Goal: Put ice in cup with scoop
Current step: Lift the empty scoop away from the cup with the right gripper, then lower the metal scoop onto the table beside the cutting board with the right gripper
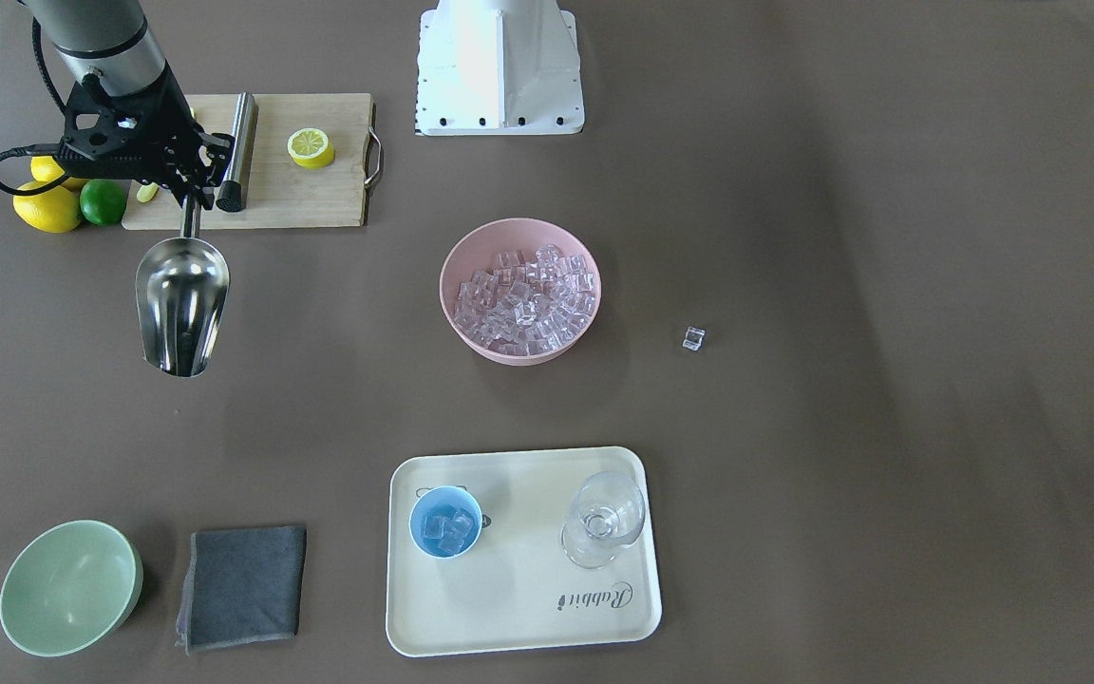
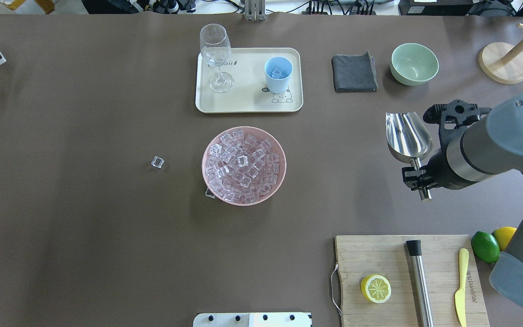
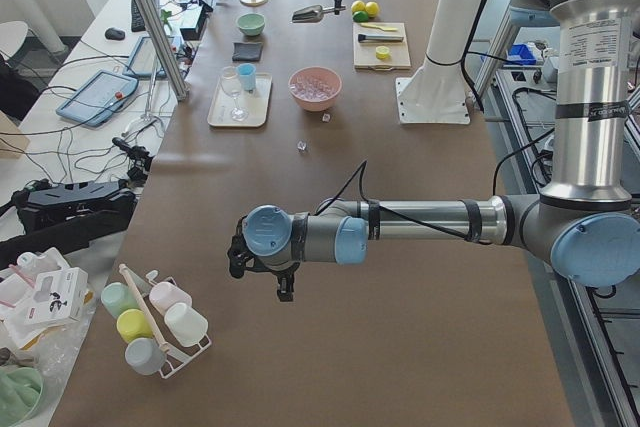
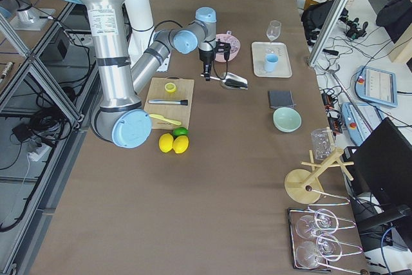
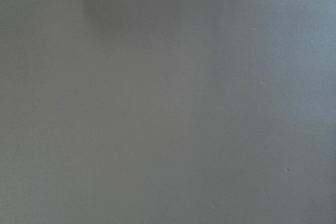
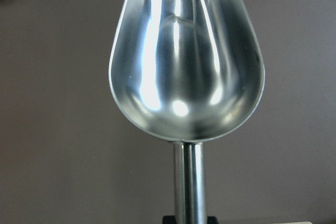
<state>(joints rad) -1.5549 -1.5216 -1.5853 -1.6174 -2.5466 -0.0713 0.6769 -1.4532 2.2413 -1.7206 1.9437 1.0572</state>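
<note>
My right gripper is shut on the thin handle of the steel scoop and holds it above the bare table, right of the pink bowl in the overhead view. The scoop's trough is empty. The ice fills a pink bowl at the table's middle. One loose cube lies left of the bowl, and another touches its near rim. The light-blue cup stands on a cream tray with a few cubes inside. My left gripper hovers far off over bare table; I cannot tell its state.
A stemmed glass shares the tray. A grey cloth and a pale-green bowl lie right of it. A cutting board near me holds a lemon half, a steel cylinder and a yellow knife. A lime and lemons lie beside it.
</note>
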